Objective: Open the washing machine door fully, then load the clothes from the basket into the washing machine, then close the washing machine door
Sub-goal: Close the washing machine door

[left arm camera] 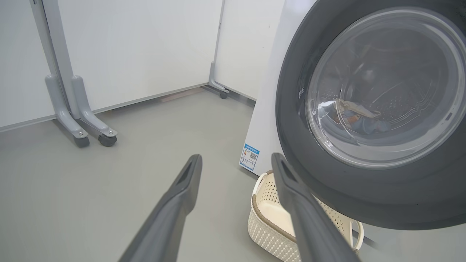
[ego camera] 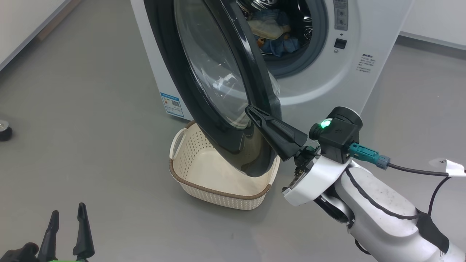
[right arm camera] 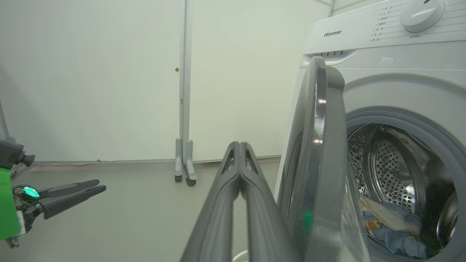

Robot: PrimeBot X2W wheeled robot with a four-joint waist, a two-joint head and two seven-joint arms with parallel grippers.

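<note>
The washing machine [ego camera: 367, 40] stands at the top, its door [ego camera: 204, 72] swung about halfway out over the basket [ego camera: 218, 182]. The clothes [ego camera: 273, 34], blue and cream, lie inside the steel drum, as the right wrist view [right arm camera: 393, 229] also shows. The cream basket holds nothing that I can see. My right gripper [ego camera: 251, 111] is shut with nothing between its fingers. Its tips rest at the door's black rim on the outer side, low on the free edge [right arm camera: 320, 145]. My left gripper [ego camera: 67, 214] stands open low at the left, away from the door [left arm camera: 364, 189] and the basket [left arm camera: 269, 222].
White partition panels on grey wheeled feet [left arm camera: 91, 134] stand behind and to the left of the machine. A dark castor [ego camera: 4, 131] sits at the far left of the grey floor. A blue label [ego camera: 172, 104] marks the machine's lower corner.
</note>
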